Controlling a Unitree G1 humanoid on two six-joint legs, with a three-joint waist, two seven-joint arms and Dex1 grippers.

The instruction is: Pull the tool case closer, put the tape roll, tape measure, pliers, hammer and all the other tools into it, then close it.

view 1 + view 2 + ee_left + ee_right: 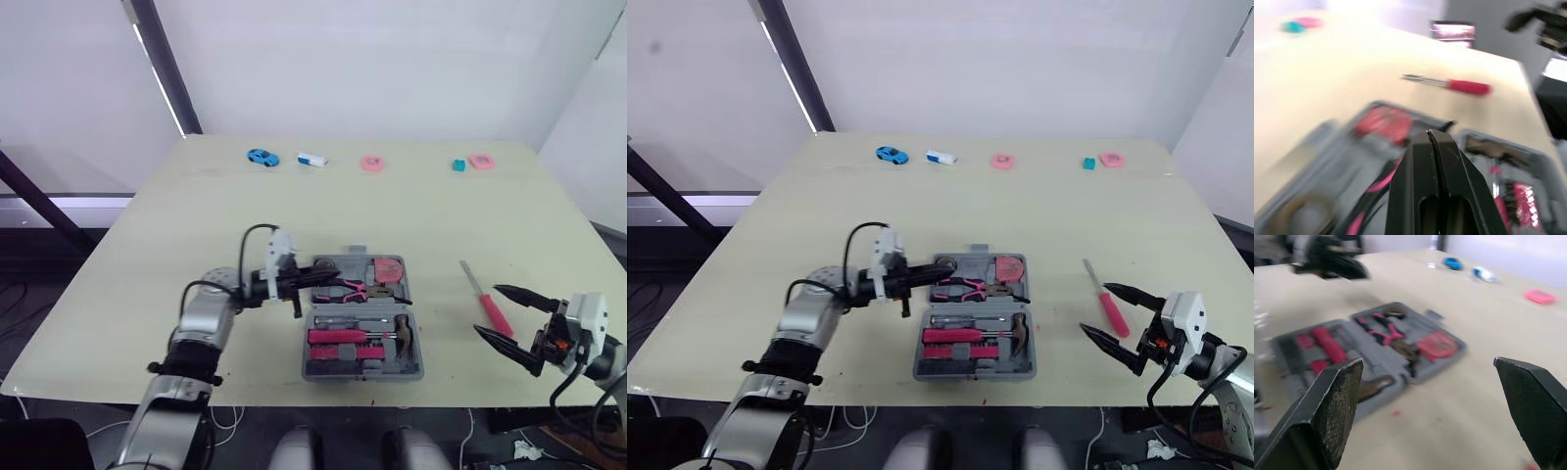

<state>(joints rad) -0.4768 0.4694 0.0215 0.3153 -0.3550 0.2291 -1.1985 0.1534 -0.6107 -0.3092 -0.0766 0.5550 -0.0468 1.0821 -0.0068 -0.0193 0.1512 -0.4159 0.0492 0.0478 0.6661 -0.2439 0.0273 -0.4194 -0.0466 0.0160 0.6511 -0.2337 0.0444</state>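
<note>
- From here, the one tool I can see outside the grey plastic tool case (413, 364) is the slim red-handled screwdriver (1469, 87). It lies on the pale table (196, 196) just beside the right gripper (1095, 309), so picking it up looks like the job in hand.
- To do it well, those jaws should drop square across the red handle, not the thin shaft, and close low against the table.
- The right jaws are spread wide, and the forearm lies low along the table's near edge. The case is well off ahead of them.
- The left gripper (323, 278) has its jaws pressed together on nothing. Its arm is bent and reaches across the case, with the pink-handled pliers (343, 287) just beneath.
</note>
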